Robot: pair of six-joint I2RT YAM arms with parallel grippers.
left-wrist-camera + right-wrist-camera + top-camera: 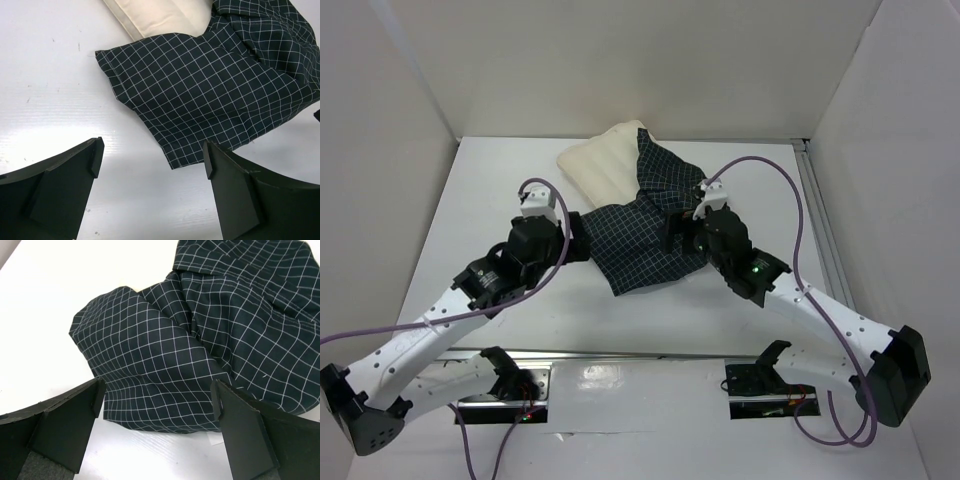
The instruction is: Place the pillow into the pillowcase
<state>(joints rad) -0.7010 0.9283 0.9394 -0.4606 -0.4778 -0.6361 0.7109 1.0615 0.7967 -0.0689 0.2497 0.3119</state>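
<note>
While both pincers stand released and empty, we judge the step in hand to be taking hold of the pillowcase (645, 235) at its mouth. It lies crumpled mid-table, its far part draped over the right end of the pillow (605, 160), which sits toward the back wall. Our left gripper (154, 150) hovers just beside the stitched hem (117, 85), our right gripper (159, 387) over a rumpled fold on the opposite side. We should pinch one layer of that hem only, not both, so the sleeve can be spread. Whether this hem is the open end we cannot tell for certain. Bare table (500, 200) lies open to the left and toward us, giving room to drag the cloth flat. On the right, a rail (820, 220) and the side wall stand nearer, so wide sweeps belong leftward.
</note>
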